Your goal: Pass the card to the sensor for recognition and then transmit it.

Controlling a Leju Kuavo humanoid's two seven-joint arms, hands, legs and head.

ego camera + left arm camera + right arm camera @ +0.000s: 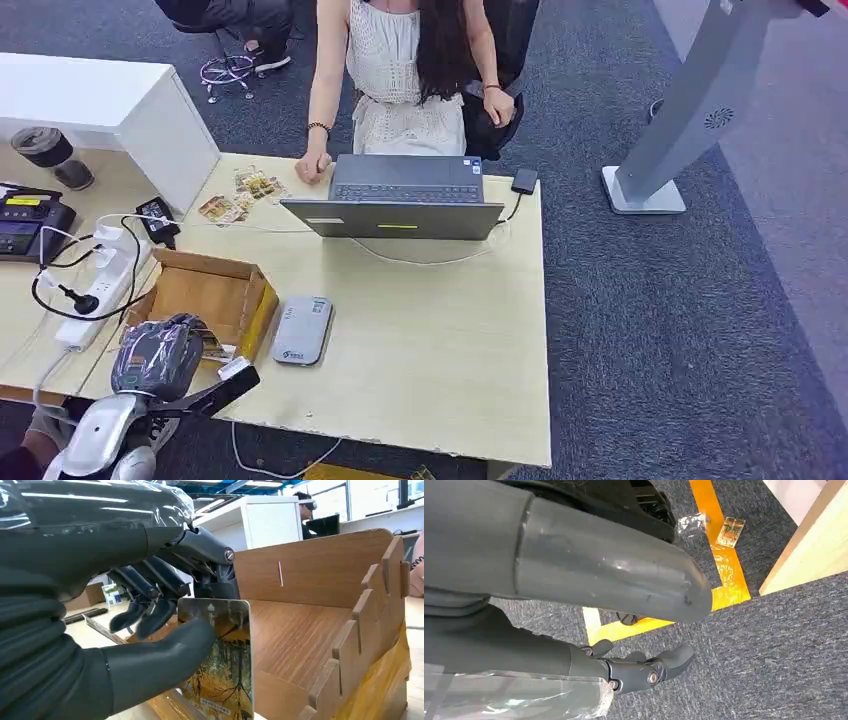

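A: Left hand (150, 605)?
B: Thumb and fingers pinch the card (222, 665), upright, at the near edge of the cardboard box (205, 290) on the table (430, 340).
A: Sensor?
B: Grey reader (302, 330) lies just beside the box, right of it.
A: Right hand (614, 595)?
B: Hangs over carpet w/ yellow tape (719, 560), nothing in it; fingers apart or curled, cannot tell.

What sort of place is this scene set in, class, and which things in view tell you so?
Probably an office or reception area: a light wooden desk on grey carpet, an open laptop with a person seated behind it, and a desk phone beside a power strip.
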